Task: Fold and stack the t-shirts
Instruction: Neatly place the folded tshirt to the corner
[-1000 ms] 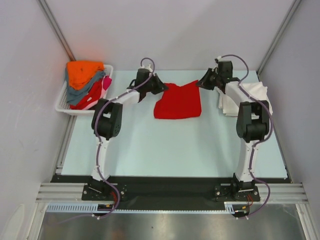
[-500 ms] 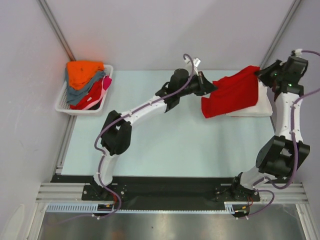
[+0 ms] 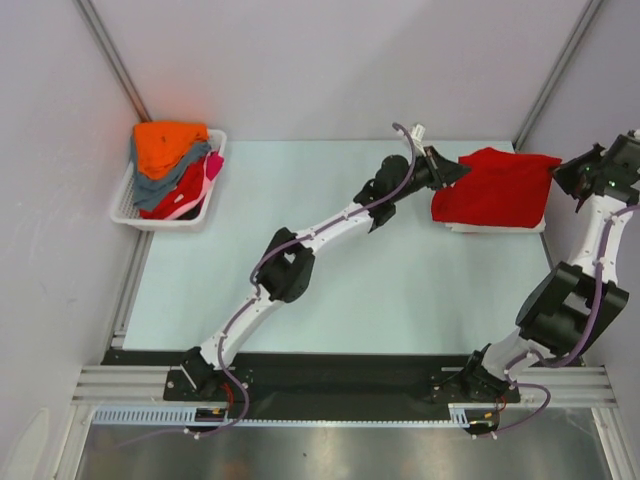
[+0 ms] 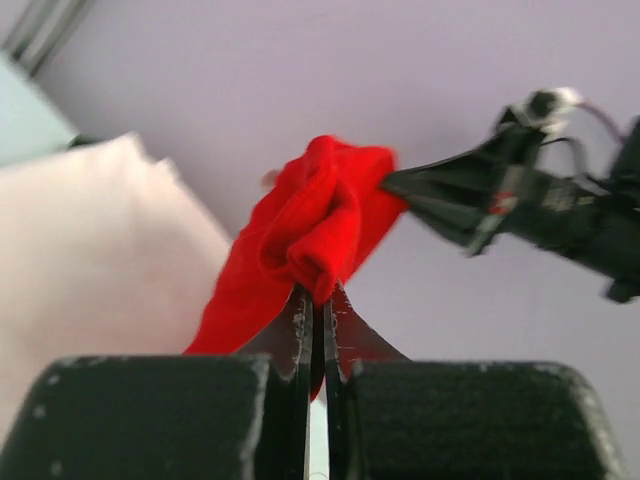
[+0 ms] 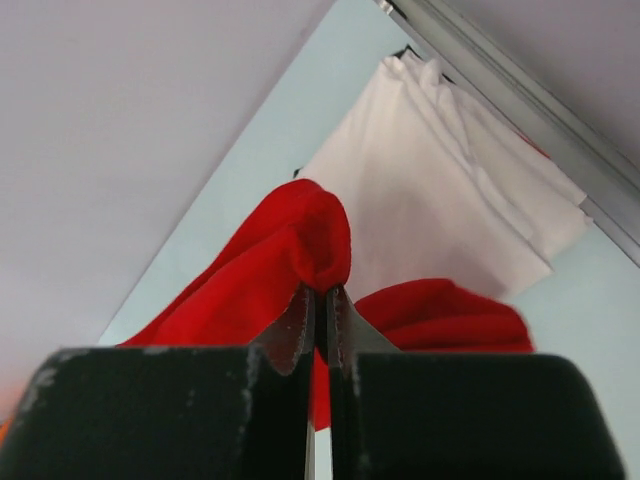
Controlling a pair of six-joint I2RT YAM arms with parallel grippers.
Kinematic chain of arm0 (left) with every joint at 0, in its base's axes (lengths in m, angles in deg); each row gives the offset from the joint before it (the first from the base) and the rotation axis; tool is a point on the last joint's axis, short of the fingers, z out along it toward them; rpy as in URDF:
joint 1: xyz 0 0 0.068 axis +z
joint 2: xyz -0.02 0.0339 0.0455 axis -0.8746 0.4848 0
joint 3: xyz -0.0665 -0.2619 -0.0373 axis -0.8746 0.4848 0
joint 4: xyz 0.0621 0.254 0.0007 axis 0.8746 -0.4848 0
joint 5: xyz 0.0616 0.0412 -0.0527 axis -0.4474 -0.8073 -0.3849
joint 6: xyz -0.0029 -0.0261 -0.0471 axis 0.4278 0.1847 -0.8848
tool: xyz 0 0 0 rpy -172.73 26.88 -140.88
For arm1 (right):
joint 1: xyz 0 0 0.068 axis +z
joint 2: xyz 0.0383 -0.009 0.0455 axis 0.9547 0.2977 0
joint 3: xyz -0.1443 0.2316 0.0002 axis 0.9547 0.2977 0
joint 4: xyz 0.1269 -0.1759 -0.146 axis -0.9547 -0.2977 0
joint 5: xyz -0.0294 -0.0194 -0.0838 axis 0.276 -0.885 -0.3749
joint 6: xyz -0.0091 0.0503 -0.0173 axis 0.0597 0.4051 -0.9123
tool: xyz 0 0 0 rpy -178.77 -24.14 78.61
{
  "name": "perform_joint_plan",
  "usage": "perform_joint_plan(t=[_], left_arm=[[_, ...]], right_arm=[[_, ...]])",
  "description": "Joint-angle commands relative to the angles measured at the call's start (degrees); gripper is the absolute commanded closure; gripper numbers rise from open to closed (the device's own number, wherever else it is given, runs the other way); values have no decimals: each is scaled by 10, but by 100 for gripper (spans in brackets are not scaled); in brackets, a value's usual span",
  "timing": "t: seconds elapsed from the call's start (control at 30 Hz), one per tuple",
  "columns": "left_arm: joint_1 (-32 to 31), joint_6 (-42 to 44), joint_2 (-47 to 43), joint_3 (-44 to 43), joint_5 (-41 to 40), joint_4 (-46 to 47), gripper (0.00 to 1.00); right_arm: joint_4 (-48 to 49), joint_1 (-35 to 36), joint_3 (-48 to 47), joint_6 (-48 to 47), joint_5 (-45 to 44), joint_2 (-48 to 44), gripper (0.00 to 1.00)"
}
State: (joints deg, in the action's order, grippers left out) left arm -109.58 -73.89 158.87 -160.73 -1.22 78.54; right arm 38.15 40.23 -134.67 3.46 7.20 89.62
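Two grippers hold the same cloth, as you see in the top view. The left gripper (image 3: 452, 170) is in the upper middle of the frame, at the left edge of the folded red t-shirt (image 3: 495, 187). The right gripper (image 3: 566, 175) is at the far right of the frame, at the right edge of the same shirt.

In the left wrist view the fingers (image 4: 300, 318) are pressed together and pinch a bunched fold of the red shirt (image 4: 322, 222) just above their tips. You see also the other arm's gripper (image 4: 400, 183) at the upper right, touching the far end of the red cloth. A pale cloth (image 4: 95, 250) fills the left side, blurred.

In the right wrist view the jaws are also pressed together, w/ a rounded fold of the red shirt (image 5: 300, 245) pinched between the tips. The cream-white t-shirt (image 5: 440, 200) lies folded beyond it, at the upper right of the frame, on the light table (image 5: 280, 130).

From the top, the red shirt lies over the cream-white one (image 3: 495, 227); only a thin white edge shows under its lower side.

At the upper left of the frame the white mesh basket (image 3: 125, 205) holds the other shirts, approx. in a heap: the orange t-shirt (image 3: 165, 145) on top, the grey-teal t-shirt (image 3: 155, 185) under it, and the red t-shirt w/ pink trim (image 3: 195, 185) at the right side of the basket.
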Motion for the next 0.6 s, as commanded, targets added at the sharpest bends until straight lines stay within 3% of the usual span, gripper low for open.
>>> perform_joint_plan(t=[0.0,0.2,0.5,0.53,0.57], left_arm=[[0,-45,40,-14,-54,99,100],[-1,-63,86,-48,-111,129,100],[-1,-25,107,-74,-240,126,98],[-1,-19,112,-74,-252,133,96],[1,1,117,-76,-280,136,72]], right_arm=[[20,1,-33,-5,5,42,100],[37,1,-69,3,3,107,100],[82,9,-121,13,-8,204,100],[87,12,-131,9,-10,216,100],[94,15,-142,8,-19,232,98]])
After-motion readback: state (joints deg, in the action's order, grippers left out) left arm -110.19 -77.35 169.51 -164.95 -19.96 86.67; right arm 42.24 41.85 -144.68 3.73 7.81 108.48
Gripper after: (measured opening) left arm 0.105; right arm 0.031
